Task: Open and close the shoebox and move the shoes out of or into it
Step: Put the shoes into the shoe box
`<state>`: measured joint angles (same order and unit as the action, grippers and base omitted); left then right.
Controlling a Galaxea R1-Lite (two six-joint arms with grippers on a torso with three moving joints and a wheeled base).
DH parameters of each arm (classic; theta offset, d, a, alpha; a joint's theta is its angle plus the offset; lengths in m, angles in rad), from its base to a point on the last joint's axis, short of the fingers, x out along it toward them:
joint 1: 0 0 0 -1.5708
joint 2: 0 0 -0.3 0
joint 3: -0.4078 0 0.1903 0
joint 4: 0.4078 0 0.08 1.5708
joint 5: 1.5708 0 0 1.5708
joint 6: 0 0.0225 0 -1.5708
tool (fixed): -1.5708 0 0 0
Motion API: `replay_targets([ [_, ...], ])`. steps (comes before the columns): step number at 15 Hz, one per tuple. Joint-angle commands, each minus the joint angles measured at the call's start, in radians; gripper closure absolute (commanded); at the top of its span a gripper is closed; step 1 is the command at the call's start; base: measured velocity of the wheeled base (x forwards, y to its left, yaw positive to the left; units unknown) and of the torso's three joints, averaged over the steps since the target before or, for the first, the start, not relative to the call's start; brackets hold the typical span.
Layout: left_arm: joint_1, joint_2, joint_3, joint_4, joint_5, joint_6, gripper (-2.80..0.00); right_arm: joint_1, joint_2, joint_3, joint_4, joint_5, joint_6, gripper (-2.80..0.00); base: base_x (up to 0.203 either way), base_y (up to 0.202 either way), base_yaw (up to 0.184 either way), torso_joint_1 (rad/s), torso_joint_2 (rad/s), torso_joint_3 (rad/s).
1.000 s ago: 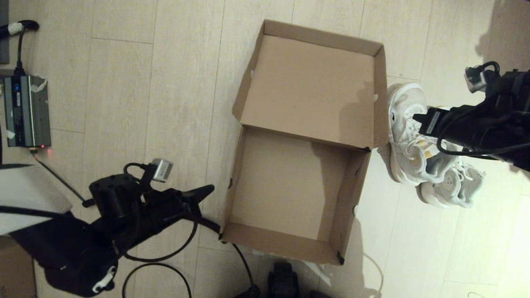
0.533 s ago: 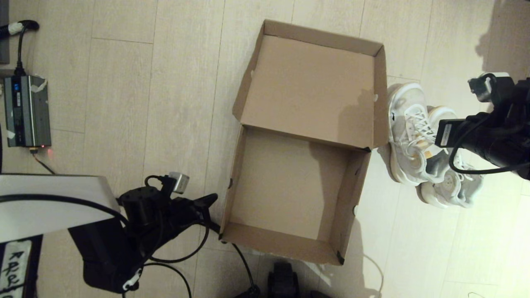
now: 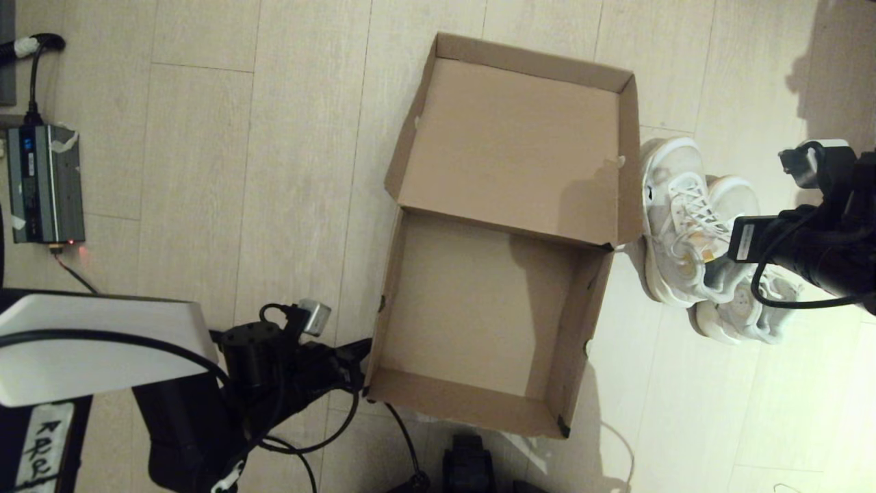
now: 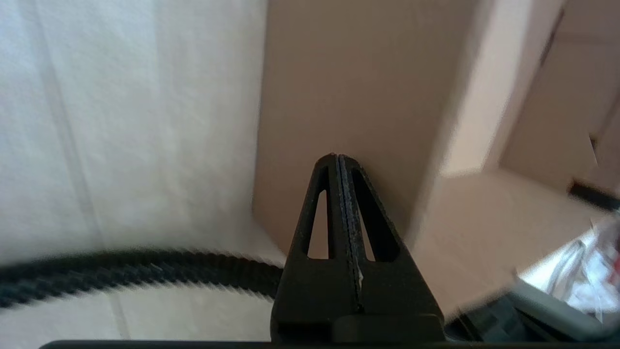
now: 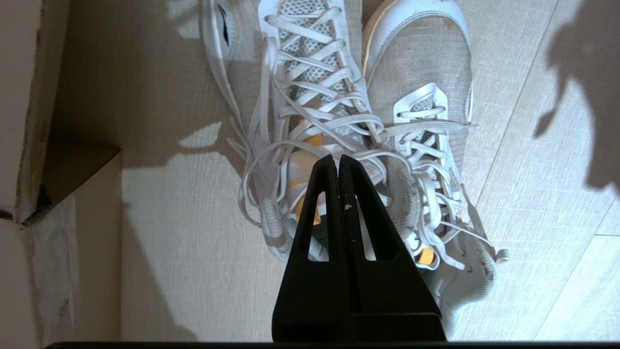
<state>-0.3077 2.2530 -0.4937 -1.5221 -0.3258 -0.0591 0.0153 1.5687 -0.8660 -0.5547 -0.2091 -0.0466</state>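
Note:
The brown cardboard shoebox lies open and empty on the floor, its lid folded flat at the far side. Both white sneakers lie together on the floor just right of the box. My right gripper is shut with nothing in it and hovers above the sneakers' laces; its arm comes in from the right. My left gripper is shut too, holding nothing, low at the box's near left corner. In the left wrist view the gripper points at the box's outer wall.
A grey power unit with a cable sits on the floor at the far left. A white panel juts in at the near left. Black cables and a black part lie near the box's front edge.
My left arm has swung right, bringing its gripper up to the box's near left corner. My right arm has drawn back to the right, off the far sneaker's toe.

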Motion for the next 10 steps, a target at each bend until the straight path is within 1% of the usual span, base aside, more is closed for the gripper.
replay_targets([
  [1,-0.025,0.000,0.021,-0.008,-0.003,-0.007,0.00,-0.003,0.001,0.001,-0.004,-0.001,-0.001,0.00,0.000,0.000,0.000,0.000,0.00,0.000],
  [3,-0.058,-0.001,0.046,-0.008,-0.001,-0.046,0.00,-0.021,0.000,0.005,-0.003,-0.001,-0.001,0.00,0.000,0.000,0.000,0.000,0.00,0.000],
  [4,-0.072,-0.002,0.055,-0.008,0.004,-0.058,0.00,-0.025,0.000,0.004,-0.002,-0.003,-0.002,0.00,0.000,0.000,0.000,0.000,0.00,0.000],
  [5,-0.076,-0.001,0.054,-0.008,0.024,-0.060,0.00,-0.035,-0.001,0.003,-0.002,-0.002,-0.008,0.00,0.000,0.000,0.000,0.000,0.00,0.000],
  [6,-0.074,-0.006,0.057,-0.008,0.042,-0.061,0.00,-0.057,-0.001,0.003,-0.001,-0.002,-0.019,0.00,0.000,0.000,0.000,0.000,0.00,0.000],
  [8,-0.061,-0.025,0.080,-0.008,0.053,-0.063,0.00,-0.101,-0.006,0.012,-0.003,-0.001,-0.037,0.00,0.000,0.000,0.000,0.000,0.00,0.000],
  [10,-0.030,-0.067,0.155,-0.008,0.053,-0.065,0.00,-0.122,-0.055,0.047,-0.004,0.003,-0.030,0.00,0.000,0.000,0.000,0.000,0.00,0.000],
])
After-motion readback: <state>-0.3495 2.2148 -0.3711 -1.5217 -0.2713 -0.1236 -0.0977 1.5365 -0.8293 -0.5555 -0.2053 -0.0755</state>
